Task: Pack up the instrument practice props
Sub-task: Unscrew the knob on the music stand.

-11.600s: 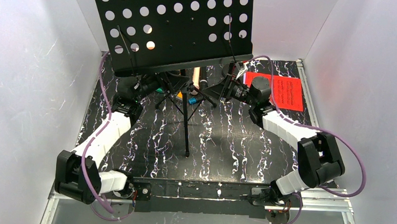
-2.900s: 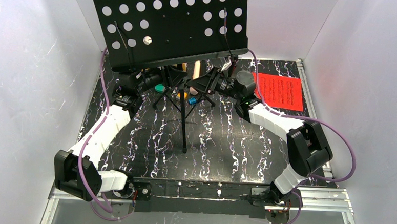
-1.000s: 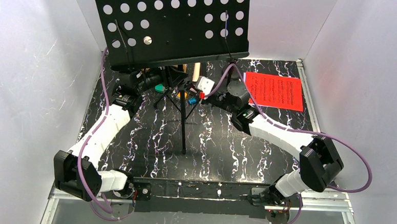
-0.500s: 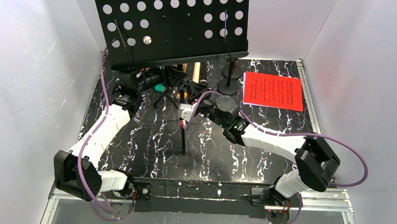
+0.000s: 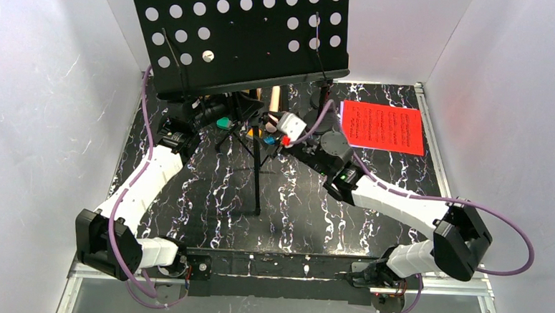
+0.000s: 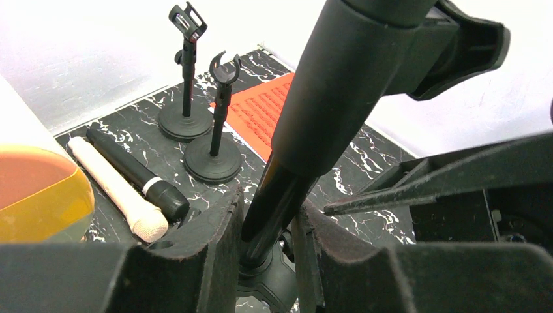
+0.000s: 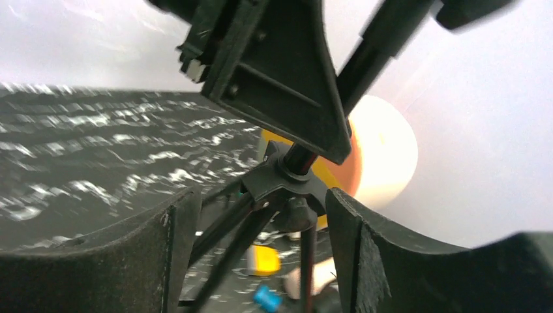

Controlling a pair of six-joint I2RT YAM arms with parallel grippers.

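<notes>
Rack axis: I see the music rack (image 5: 245, 33) standing upright at the far middle of the table (image 5: 344, 203). Its pole is vertical, its perforated desk is tilted, and its tripod legs are spread below.
Left hand: The left gripper (image 6: 267, 257) is narrowed onto the rack's pole just above the leg hub, with both pads pressing it.
Right hand: The right gripper (image 7: 261, 248) is spread wide and holds nothing. The leg hub shows between its fingers, and I cannot tell whether they touch it.
Other props: The red sheet-music page (image 5: 382, 126) lies flat at the far right. Two mic holders (image 6: 212, 163) stand upright beside it. The cream microphone (image 6: 117, 192) and black microphone (image 6: 134, 173) lie side by side.
Room: The walls (image 5: 40, 115) stand close on the left, right and rear. The rack's desk overhangs both grippers.
</notes>
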